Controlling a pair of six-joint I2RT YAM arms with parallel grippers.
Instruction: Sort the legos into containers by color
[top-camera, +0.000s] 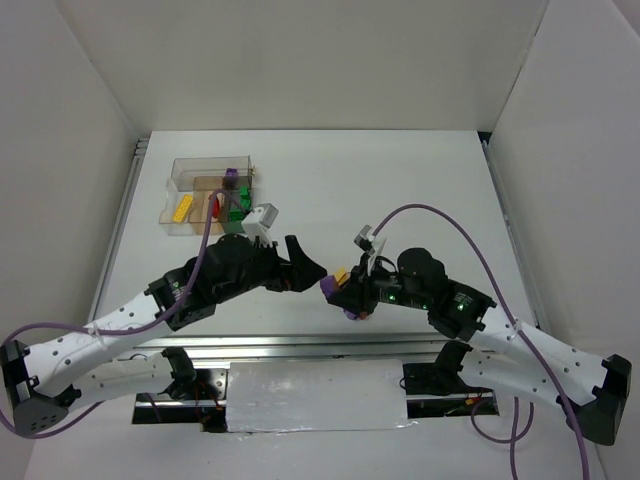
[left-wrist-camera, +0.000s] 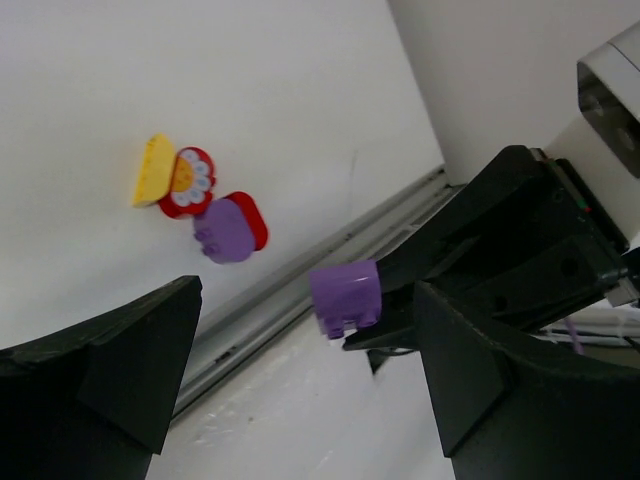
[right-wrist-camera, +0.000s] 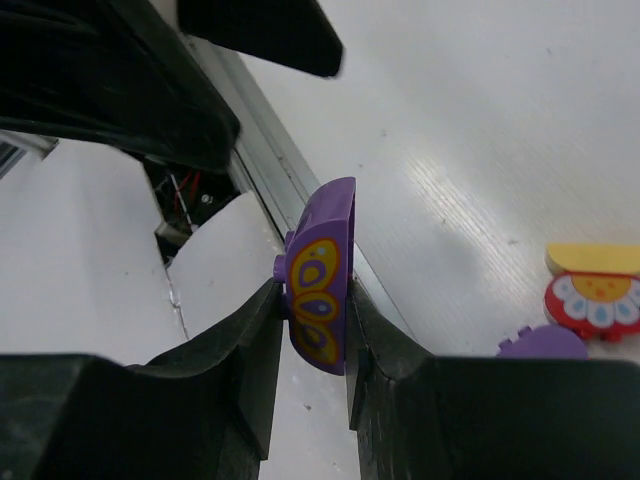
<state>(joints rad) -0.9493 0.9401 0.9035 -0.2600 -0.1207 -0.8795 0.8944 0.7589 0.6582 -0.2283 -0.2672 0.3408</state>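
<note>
Right claw (right-wrist-camera: 316, 330) pinches one purple butterfly lego (right-wrist-camera: 322, 260). Left claw (left-wrist-camera: 305, 380) is wide open. On the bench (left-wrist-camera: 300, 80) lie one yellow lego (left-wrist-camera: 153, 170), two red legos (left-wrist-camera: 190, 185), one purple lego (left-wrist-camera: 222, 232).

The left gripper (top-camera: 312, 275) and right gripper (top-camera: 336, 290) face each other closely at the near edge, blocking passage. The box (top-camera: 185, 170) occupies the far left. The table (top-camera: 430, 180) is passable on the right.

No letters, numbers or brand names that I can read anywhere here. Closest thing to a marking is printed artwork: a yellow-and-purple butterfly on the purple piece (right-wrist-camera: 322, 275), and a white-petalled flower with a yellow middle on the red disc (right-wrist-camera: 598, 300).
</note>
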